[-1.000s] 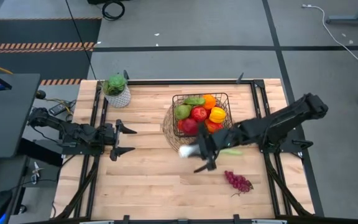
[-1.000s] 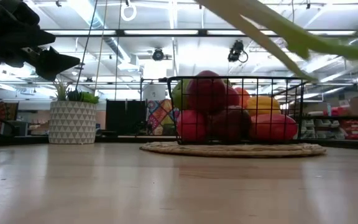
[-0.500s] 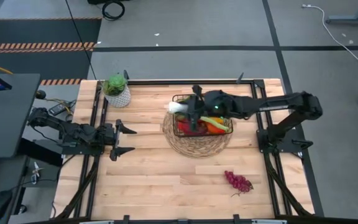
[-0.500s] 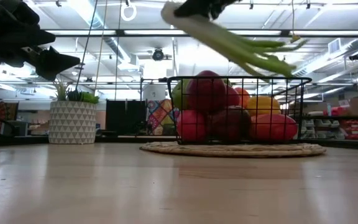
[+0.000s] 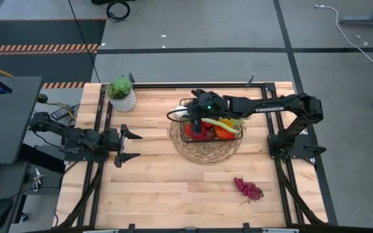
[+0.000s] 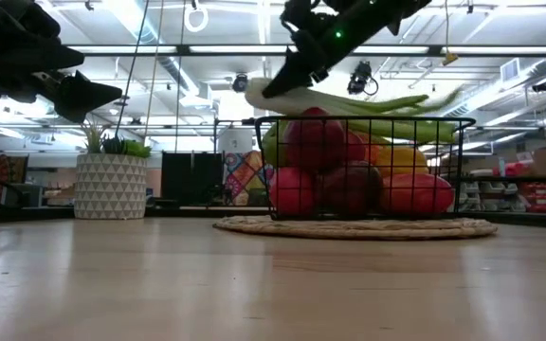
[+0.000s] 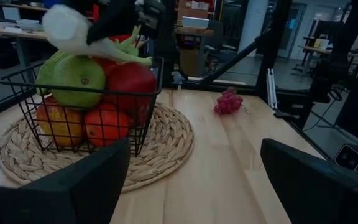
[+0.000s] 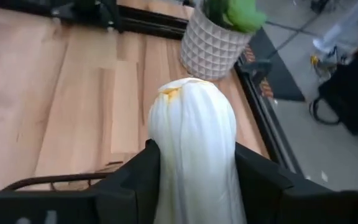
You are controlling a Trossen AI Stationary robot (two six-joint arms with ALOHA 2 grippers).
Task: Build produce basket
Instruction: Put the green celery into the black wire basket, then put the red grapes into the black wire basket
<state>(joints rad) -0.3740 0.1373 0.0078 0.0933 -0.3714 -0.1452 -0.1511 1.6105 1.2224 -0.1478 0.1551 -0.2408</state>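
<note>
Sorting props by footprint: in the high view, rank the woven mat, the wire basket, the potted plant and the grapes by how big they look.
1. woven mat
2. basket
3. and 4. potted plant and grapes, too alike to rank.

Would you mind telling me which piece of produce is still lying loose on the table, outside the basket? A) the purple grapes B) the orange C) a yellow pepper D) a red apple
A: the purple grapes lie alone on the bare wood, apart from the basket, where the other fruit sits.
</note>
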